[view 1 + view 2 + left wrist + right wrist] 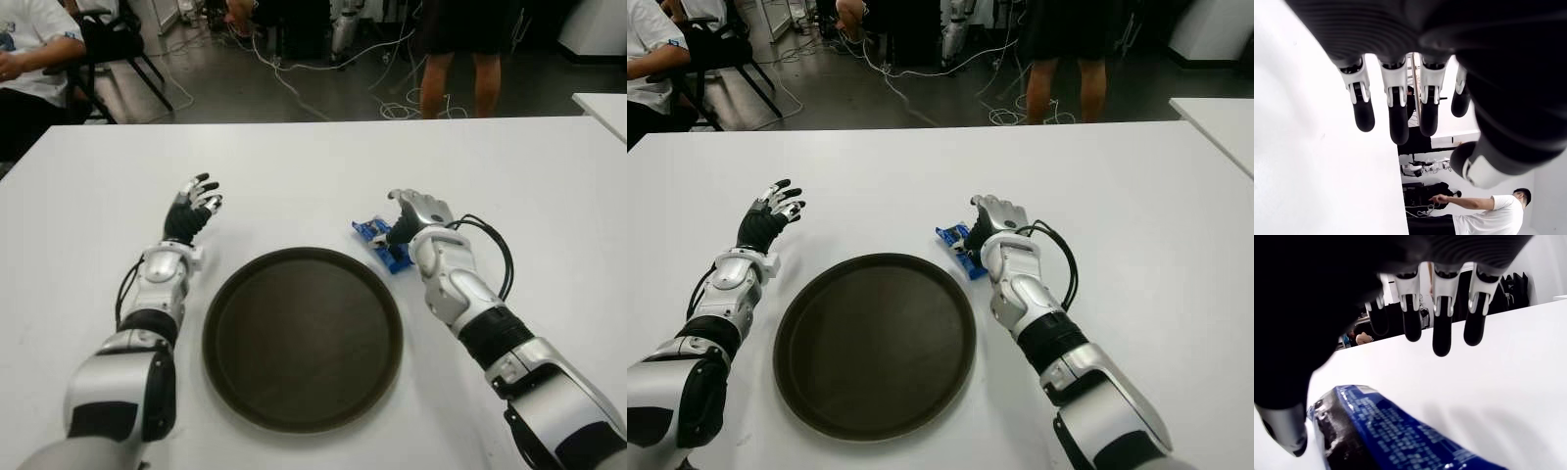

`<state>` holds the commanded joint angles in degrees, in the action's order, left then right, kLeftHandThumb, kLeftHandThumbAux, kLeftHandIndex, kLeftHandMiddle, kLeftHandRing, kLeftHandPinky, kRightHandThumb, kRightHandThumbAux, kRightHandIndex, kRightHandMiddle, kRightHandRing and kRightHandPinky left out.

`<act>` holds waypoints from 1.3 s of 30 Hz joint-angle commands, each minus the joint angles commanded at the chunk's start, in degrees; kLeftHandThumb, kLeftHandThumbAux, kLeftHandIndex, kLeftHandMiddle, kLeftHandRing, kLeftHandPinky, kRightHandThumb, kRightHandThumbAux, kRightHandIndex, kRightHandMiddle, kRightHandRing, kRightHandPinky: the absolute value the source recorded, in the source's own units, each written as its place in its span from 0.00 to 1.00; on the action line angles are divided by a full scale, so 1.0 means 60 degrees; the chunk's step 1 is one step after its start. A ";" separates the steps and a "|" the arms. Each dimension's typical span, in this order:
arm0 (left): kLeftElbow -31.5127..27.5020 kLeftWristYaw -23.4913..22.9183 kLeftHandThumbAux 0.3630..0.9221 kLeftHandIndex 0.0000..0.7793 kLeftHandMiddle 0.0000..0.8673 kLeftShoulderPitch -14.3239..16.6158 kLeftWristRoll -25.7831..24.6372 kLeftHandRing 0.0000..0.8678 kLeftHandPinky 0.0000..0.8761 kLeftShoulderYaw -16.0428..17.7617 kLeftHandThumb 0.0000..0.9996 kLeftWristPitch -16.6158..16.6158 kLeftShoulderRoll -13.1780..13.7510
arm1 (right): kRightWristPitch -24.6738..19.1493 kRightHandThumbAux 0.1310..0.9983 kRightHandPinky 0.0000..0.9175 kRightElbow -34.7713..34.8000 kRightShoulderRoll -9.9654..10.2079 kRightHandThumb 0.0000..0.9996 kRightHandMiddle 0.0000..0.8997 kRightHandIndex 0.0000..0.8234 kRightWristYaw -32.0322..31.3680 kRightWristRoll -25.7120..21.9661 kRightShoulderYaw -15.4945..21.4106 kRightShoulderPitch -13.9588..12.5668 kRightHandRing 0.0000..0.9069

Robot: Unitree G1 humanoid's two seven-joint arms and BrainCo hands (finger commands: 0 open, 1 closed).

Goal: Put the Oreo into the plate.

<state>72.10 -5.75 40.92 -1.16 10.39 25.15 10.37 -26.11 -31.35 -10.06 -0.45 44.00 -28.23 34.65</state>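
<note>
Currently, right-hand fingers (1442, 335): extended and spread above the Oreo packet (1396, 435), closing on nothing; thumb down beside the packet's end.
Right hand (419, 213): just above and beside the packet, at the plate's far right edge.
Oreo packet: blue wrapper, lying flat on the tabletop (323, 176), just outside the plate rim, not yet lifted.
Plate (227, 308): round, dark, nothing in it, between the two arms.
Left hand (192, 208): idle, fingers spread and holding nothing, showing left of the plate.
Progress, as judged: reach made; grasp, lift, carry over the rim and release all remain.
</note>
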 joint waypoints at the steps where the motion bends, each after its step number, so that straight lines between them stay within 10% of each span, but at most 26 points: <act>1: 0.0003 -0.0004 0.59 0.14 0.21 0.0005 -0.0005 0.20 0.20 0.0004 0.16 -0.0005 0.0000 | 0.0012 0.60 0.27 -0.0012 -0.0005 0.00 0.22 0.21 -0.0025 0.0007 -0.0019 0.0003 0.25; 39: -0.0057 -0.0053 0.59 0.15 0.21 -0.0054 -0.0111 0.21 0.22 0.0095 0.17 0.0024 0.0013 | 0.0087 0.60 0.26 -0.0764 0.0256 0.00 0.22 0.21 -0.0127 -0.0067 -0.0131 0.0168 0.25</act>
<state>71.76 -6.07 40.60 -1.83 10.96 25.29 10.45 -25.58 -35.94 -8.52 -1.22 43.60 -29.02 35.66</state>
